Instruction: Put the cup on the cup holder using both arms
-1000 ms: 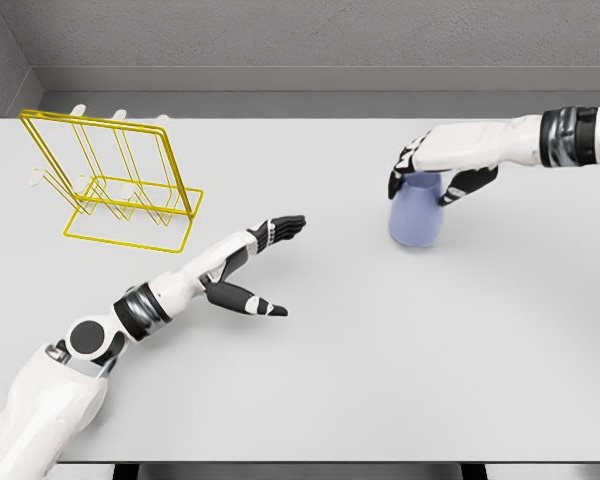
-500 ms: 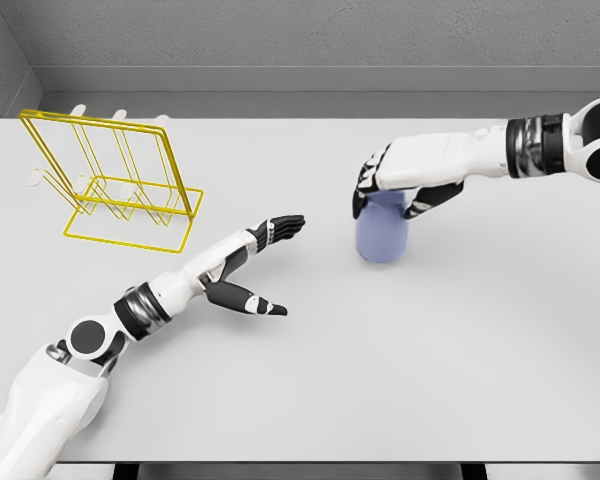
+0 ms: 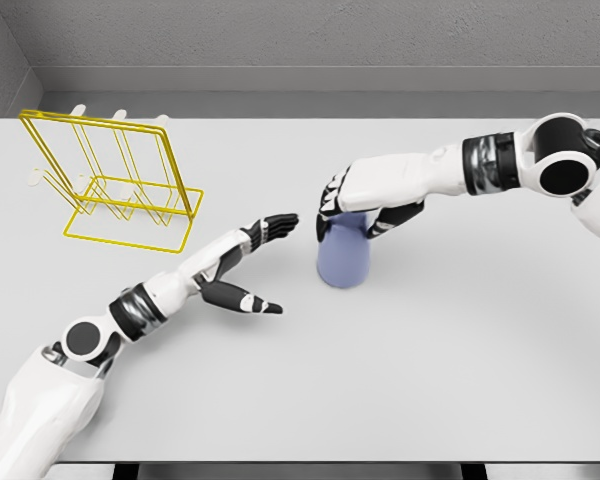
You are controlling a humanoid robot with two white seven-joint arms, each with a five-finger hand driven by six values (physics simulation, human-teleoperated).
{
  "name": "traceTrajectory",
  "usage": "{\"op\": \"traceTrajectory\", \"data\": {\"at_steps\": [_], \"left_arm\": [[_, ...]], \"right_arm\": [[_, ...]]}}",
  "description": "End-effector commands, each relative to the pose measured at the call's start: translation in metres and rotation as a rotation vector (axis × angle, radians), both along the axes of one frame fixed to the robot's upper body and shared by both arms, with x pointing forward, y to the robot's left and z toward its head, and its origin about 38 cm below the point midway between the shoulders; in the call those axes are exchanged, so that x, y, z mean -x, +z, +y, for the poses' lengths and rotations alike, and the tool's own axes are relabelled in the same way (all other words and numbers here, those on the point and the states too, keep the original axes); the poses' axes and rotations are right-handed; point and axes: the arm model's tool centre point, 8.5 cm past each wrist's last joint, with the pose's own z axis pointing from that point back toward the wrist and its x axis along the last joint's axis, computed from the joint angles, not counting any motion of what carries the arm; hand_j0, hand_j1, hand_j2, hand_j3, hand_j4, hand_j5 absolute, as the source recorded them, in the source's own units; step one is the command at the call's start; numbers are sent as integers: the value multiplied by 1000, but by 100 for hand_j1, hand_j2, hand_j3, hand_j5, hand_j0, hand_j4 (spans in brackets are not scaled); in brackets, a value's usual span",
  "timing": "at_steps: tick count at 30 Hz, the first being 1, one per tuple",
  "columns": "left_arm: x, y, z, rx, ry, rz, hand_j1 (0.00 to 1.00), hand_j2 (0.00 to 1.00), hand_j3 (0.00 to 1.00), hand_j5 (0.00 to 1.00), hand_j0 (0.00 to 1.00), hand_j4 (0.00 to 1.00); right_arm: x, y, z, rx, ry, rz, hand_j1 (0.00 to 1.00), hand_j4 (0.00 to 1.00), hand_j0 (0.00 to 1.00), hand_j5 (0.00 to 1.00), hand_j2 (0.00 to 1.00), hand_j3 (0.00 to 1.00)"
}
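Writing: no brand, label or lettering could be read on any item.
Cup: a pale blue cup (image 3: 342,255) stood mouth-down on the surface (image 3: 460,340), wider at the bottom than at the top, well to the right of the cup holder.
Right robot hand: the right robot hand (image 3: 358,203) sat on top of the cup and gripped its upper end, with dark fingers (image 3: 327,210) curled down the cup's left side and the thumb down its right side.
Right arm: the white arm reached in from the right edge, forearm nearly level above the surface, with a dark banded wrist section and a round black joint near the picture's right edge.
Left robot hand: the left robot hand (image 3: 252,262) lay released and held nothing, just left of the cup and not touching it; its fingers (image 3: 278,222) pointed up and right toward the cup while the thumb stuck out low to the right.
Left arm: it came up from the lower left corner, forearm stretched diagonally toward the cup.
Cup holder: a yellow wire cup holder (image 3: 115,180) stood upright at the far left of the surface, well apart from the cup and both hands, with pale pegs showing along its top and nothing hung on it.
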Motion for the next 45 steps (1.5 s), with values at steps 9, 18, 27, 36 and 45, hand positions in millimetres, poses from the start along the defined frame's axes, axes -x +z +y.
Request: {"op": "traceTrajectory", "data": {"at_steps": [9, 18, 27, 36, 45], "left_arm": [[-3, 1, 5, 5, 14, 1, 100, 100, 100, 100, 100, 100], [-6, -5, 16, -2, 47, 20, 100, 100, 100, 100, 100, 100], [-4, -11, 24, -1, 68, 33, 100, 100, 100, 100, 100, 100], [-4, -10, 21, 8, 65, 30, 100, 100, 100, 100, 100, 100], [-7, 0, 21, 32, 76, 1, 100, 100, 100, 100, 100, 100]], "right_arm": [[0, -3, 13, -23, 16, 16, 64, 64, 64, 64, 64, 64], [-11, -9, 18, -31, -8, 33, 64, 64, 64, 64, 64, 64], [-23, 30, -72, -13, -195, -56, 100, 100, 100, 100, 100, 100], [-24, 57, -114, -19, -286, -116, 100, 100, 100, 100, 100, 100], [-31, 38, -133, -96, -373, -103, 100, 100, 100, 100, 100, 100]]}}
